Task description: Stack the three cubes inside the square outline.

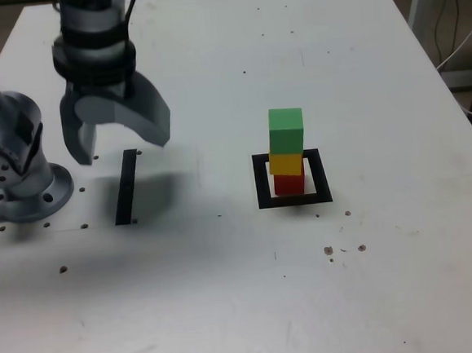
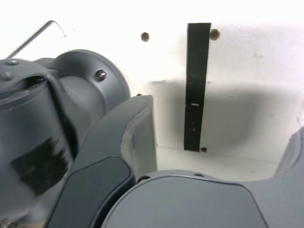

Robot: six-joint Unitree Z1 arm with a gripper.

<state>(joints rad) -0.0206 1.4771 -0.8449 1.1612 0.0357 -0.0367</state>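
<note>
green cube (image 1: pixel 286 129): seen on top of the stack, set on the yellow cube.
yellow cube (image 1: pixel 286 163): held in the middle, between green and red.
red cube (image 1: pixel 289 182): placed at the bottom, within the square outline.
square outline (image 1: pixel 320 176): taped on the table (image 1: pixel 407 269), nearer the table's right edge than the arm base (image 1: pixel 31 195) is, in the exterior view; its white centre is partly covered by the stack.
gripper (image 1: pixel 127 144): jaws spread wide apart, nothing clamped; raised over the table near the arm base, well apart from the cubes.
black strip (image 1: pixel 126 187): laid on the table between the arm base and the square outline; also shown in the wrist view.
</note>
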